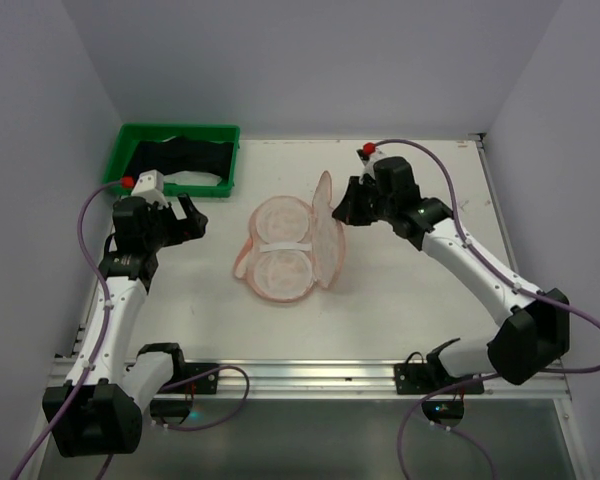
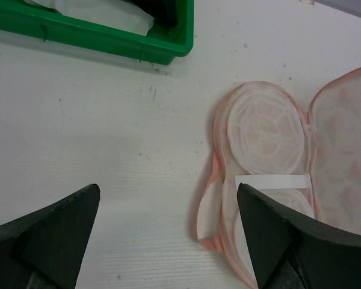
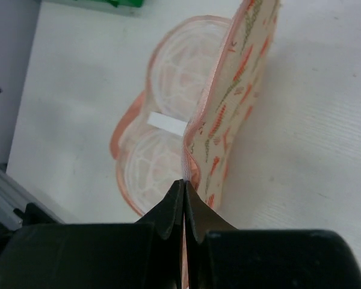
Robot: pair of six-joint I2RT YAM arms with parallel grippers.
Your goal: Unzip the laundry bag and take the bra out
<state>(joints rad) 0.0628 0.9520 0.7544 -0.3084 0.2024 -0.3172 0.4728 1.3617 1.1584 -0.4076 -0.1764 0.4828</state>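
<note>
Right tool [image 3: 184, 191] pinches the open laundry bag [image 1: 280, 255] by its upright lid rim.

We find no readable words, numbers, brands or signs in any view. The white strip [image 2: 271, 180] inside the laundry bag [image 2: 349, 150] carries no lettering we can make out.

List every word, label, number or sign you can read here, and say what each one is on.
No readable text in any view.
The bag: only a small orange print, no letters.
The white band inside it: blank.
The tray: no markings show.
</note>
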